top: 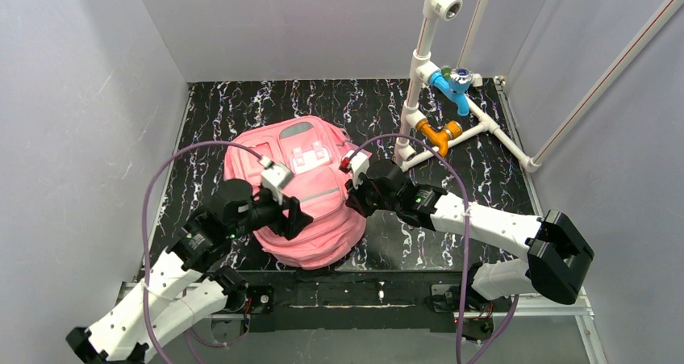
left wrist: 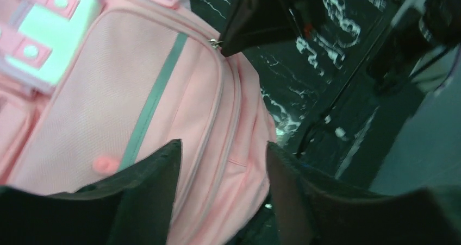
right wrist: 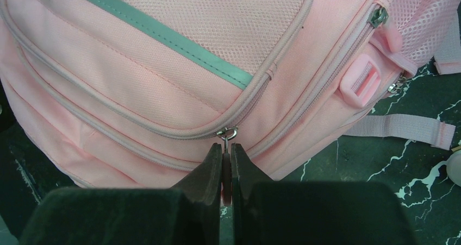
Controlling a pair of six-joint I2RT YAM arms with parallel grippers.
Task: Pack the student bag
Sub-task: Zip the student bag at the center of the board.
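Observation:
The student bag [top: 310,182], a pink backpack with grey strips and a white patch, lies front-up on the dark marbled table. My right gripper [right wrist: 226,147] is at the bag's right side, shut on the pull tab [right wrist: 226,171] of the front pocket's zipper, whose metal ring [right wrist: 227,132] sits just past the tips. My left gripper [left wrist: 223,152] hovers open over the bag's near edge [left wrist: 239,163], with pink fabric and zipper seams showing between its fingers [left wrist: 157,174] and nothing gripped. In the top view the left gripper [top: 294,217] is over the bag's lower middle and the right gripper [top: 352,193] at its right edge.
A white pipe frame [top: 419,81] with a blue valve [top: 452,85] and an orange valve [top: 438,134] stands at the back right. A grey strap [right wrist: 402,126] trails onto the table beside a plastic buckle [right wrist: 360,82]. Grey walls enclose the table on three sides.

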